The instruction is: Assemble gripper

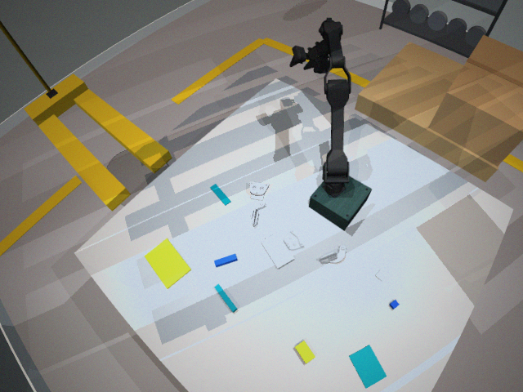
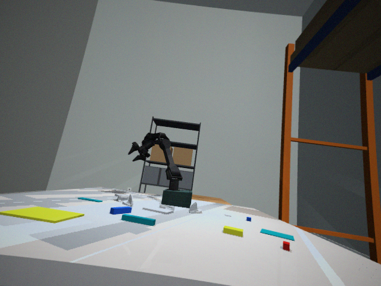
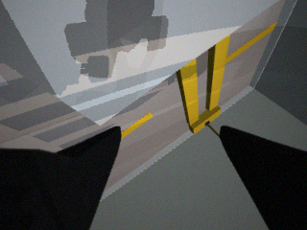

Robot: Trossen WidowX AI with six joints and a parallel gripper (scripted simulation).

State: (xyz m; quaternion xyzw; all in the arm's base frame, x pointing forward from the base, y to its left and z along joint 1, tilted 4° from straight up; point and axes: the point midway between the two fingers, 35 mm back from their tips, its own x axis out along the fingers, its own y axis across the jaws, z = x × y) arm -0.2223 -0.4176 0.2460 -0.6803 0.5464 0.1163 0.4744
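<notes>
The white parts lie apart on the pale table top [image 1: 261, 320] [image 2: 184, 246]. Taking the dark green base block [image 1: 340, 202] [image 2: 177, 198] as landmark, a flat white rectangular part [image 1: 276, 251] [image 2: 156, 210] lies to its lower left in the top view, its long axis slanting from upper left to lower right, with a curved white piece [image 1: 292, 241] [image 2: 167, 207] at its block-side edge. Just below the block, a ribbed white part [image 1: 333, 256] [image 2: 194, 208] runs roughly left-right, rounded end rightward. Left of the block, a slender white part [image 1: 255, 215] [image 2: 128, 201] points mostly up-down, bending right at the top; above it, a white part with two round features [image 1: 257, 188] [image 2: 121, 196] lies broadside.

Farther left of the block are a blue bar [image 1: 225, 260] [image 2: 121, 210] and a yellow sheet [image 1: 167, 263] [image 2: 41, 213]; below it, a yellow block [image 1: 304, 351] [image 2: 233, 231]. None of these stands between the white parts.

The black gripper [image 1: 297, 66] [image 2: 130, 157] [image 3: 170, 131] hangs above the block's level, spread and empty. White on white blurs the outlines; which part is base, jaw or housing plate, and the teeth, cannot be made out. The wrist view shows none of them.
</notes>
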